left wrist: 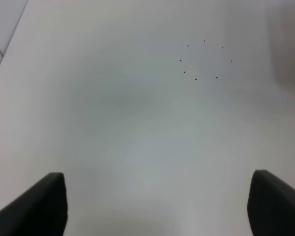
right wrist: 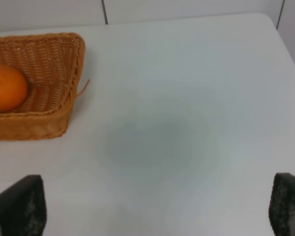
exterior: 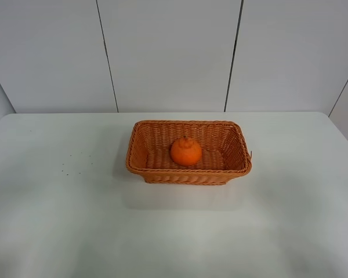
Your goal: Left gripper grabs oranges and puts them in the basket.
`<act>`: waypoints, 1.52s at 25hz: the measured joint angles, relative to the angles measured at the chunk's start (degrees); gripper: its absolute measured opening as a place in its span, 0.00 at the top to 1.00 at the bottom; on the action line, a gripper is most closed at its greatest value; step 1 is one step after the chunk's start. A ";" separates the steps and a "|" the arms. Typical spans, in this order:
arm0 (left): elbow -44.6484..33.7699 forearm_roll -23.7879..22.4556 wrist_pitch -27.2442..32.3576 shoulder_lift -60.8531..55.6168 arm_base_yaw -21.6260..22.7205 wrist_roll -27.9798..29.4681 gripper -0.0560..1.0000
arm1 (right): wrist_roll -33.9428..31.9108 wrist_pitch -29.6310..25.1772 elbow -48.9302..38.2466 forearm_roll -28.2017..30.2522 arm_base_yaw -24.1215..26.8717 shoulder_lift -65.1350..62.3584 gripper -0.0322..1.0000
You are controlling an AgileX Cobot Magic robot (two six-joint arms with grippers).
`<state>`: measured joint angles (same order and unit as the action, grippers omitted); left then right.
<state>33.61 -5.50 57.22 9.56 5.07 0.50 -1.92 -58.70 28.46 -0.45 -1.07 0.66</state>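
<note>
The orange with its stem bump up lies inside the woven wicker basket at the middle of the white table. Both also show in the right wrist view, the orange in the basket. Neither arm shows in the exterior high view. In the left wrist view my left gripper is open and empty above bare table; only its two black fingertips show. My right gripper is open and empty, off to the basket's right side.
The white table reaches to a grey panelled wall behind. A few small dark specks lie on the table left of the basket and also show in the left wrist view.
</note>
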 joint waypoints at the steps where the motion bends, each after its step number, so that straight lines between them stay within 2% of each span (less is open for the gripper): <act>1: -0.47 0.00 0.01 -0.61 0.00 1.08 0.14 | 0.00 0.00 0.00 0.00 0.00 0.00 0.30; 13: -4.97 0.06 3.11 -3.92 0.00 2.83 0.14 | 0.00 0.00 0.00 0.00 0.00 0.00 0.30; 21: -5.04 0.06 3.17 -9.74 0.00 2.83 0.14 | 0.00 0.00 0.00 0.00 0.00 0.00 0.30; 38: -5.04 0.26 3.17 -9.79 0.00 2.83 0.14 | 0.00 0.00 0.00 0.00 0.00 0.00 0.30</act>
<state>28.57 -5.24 60.39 -0.23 5.07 3.33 -1.92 -58.70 28.46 -0.45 -1.07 0.66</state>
